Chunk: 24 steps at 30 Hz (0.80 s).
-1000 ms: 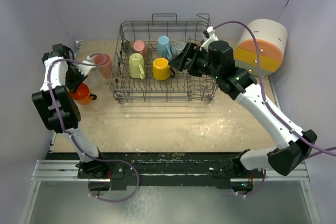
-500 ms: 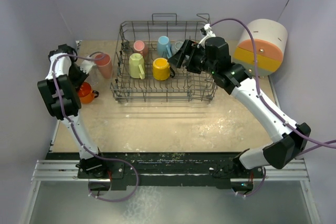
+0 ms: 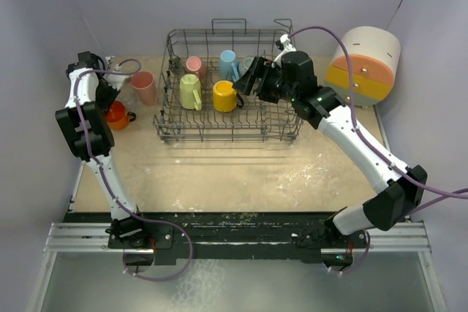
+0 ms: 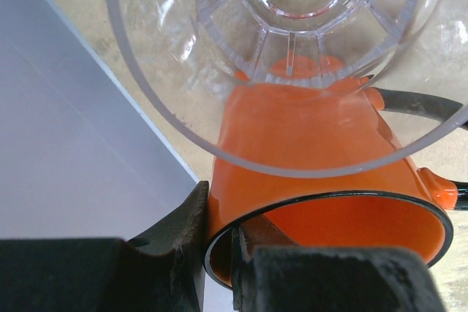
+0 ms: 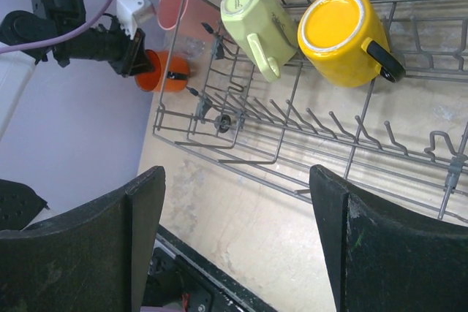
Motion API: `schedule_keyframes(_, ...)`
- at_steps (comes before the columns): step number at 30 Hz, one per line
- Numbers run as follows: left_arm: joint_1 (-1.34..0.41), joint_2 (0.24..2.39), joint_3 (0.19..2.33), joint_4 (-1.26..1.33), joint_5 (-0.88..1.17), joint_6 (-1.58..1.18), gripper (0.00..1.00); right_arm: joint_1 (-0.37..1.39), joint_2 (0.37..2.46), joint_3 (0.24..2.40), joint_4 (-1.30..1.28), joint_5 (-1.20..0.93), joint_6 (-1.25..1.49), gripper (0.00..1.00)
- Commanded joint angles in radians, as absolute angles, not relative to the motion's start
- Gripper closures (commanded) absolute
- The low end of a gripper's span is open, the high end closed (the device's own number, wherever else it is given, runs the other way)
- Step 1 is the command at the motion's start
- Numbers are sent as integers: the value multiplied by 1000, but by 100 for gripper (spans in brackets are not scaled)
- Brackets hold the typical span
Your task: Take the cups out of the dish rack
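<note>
Seen from above, the dish rack point(image 3: 227, 137) stands at the back of the counter point(image 3: 234, 173). It holds the pink cup point(image 3: 194, 66), light blue cup point(image 3: 229, 62), grey cup point(image 3: 251, 63), pale green cup point(image 3: 191, 91) and yellow cup point(image 3: 224, 96). A salmon tumbler point(image 3: 144, 87) and an orange cup point(image 3: 115, 116) are already out on the left, so unloading looks partly done. The left hand point(image 3: 108, 104) is down at the orange cup, while the right hand point(image 3: 248, 82) hovers over the rack near the grey cup. In the left wrist view that hand pinches the orange cup's rim, one finger inside and one outside, just beside a clear glass point(image 4: 219, 27). In the right wrist view the fingers are spread wide and empty above the yellow cup. Next, the left hand likely needs to let go, and the right must drop between the tines onto a cup.
</note>
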State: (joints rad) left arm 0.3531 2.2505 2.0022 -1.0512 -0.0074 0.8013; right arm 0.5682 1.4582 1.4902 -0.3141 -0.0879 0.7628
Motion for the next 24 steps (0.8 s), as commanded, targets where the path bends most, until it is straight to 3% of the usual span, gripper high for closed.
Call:
schedule_keyframes(1, 351, 2262, 2065, -922, -6, 769, 93, 563, 1457, 1533, -305, -92, 738, 19)
schedule_keyframes(4, 348, 2253, 2074, -893, -5, 767, 85, 562, 1464, 1531, -307, -94, 733, 19)
schedule_keyframes(10, 339, 2198, 2045, -809, 6, 770, 54, 561, 1489, 1519, -320, -78, 701, 18)
schedule_keyframes(16, 335, 2131, 2040, -799, 50, 770, 49, 561, 1557, 1540, -355, -47, 628, 19)
schedule_keyframes(20, 333, 2057, 2051, -828, 85, 770, 42, 561, 1646, 1594, -379, 2, 550, 20)
schedule_keyframes(24, 333, 1947, 2056, -869, 143, 778, 23, 563, 1758, 1682, -367, 63, 428, 24)
